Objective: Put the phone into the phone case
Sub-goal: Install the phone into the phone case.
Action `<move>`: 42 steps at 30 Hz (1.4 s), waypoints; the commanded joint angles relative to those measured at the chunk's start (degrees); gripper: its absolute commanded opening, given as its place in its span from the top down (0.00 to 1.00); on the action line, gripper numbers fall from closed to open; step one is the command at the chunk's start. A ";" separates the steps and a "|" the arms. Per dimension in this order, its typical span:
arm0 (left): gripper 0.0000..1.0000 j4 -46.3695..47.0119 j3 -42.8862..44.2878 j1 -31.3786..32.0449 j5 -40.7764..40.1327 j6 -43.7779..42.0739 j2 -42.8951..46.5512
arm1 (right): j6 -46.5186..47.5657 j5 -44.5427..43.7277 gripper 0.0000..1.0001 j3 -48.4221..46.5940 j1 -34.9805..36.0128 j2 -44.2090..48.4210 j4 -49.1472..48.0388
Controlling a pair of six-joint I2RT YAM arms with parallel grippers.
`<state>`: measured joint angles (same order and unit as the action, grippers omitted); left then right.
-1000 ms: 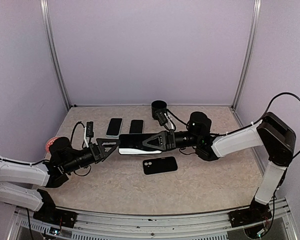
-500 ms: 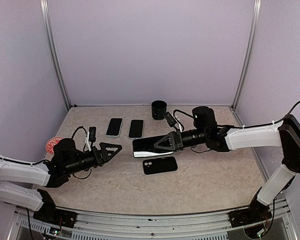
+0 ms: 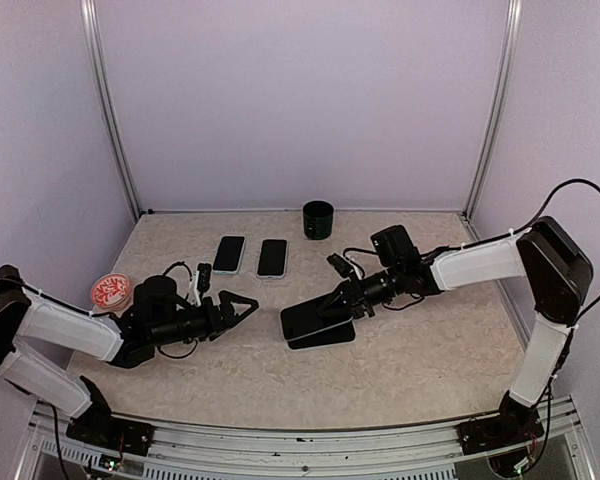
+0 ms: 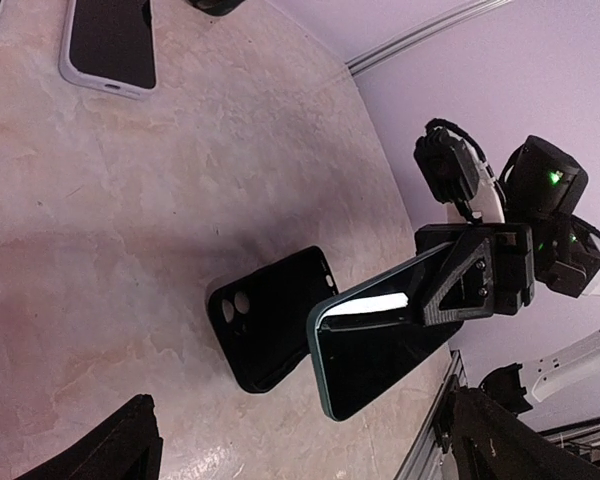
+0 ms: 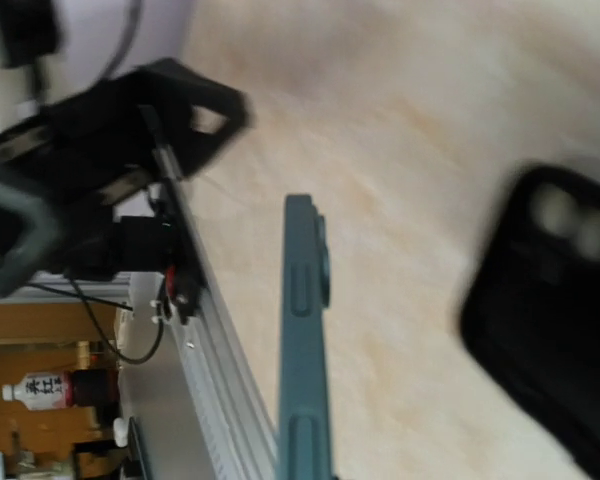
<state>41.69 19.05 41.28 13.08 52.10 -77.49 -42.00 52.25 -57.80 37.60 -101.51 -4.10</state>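
Right gripper [image 4: 430, 295] pinches the phone [image 4: 375, 355] tilted over the case [image 4: 270, 325] beneath it, left gripper [image 3: 242, 308] gapes empty, so the unheld case could skid.

Phone [image 4: 380, 352] glossy glass; phone case [image 4: 265, 330] matt black plastic; table [image 4: 130, 200] smooth, marbled

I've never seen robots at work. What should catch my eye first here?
The right gripper, mid-table, is shut on a phone, which it holds tilted over a black case lying flat on the table. To the left of them, the left gripper is wide open and empty, pointing toward the phone.
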 commanded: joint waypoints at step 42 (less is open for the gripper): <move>0.01 5.68 12.58 6.73 2.80 6.62 -26.33 | -0.13 -0.35 1.00 -2.96 -3.65 -13.10 5.54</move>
<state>47.66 29.52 47.07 16.88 58.24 -101.80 -40.73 51.81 -61.98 34.30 -112.75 1.48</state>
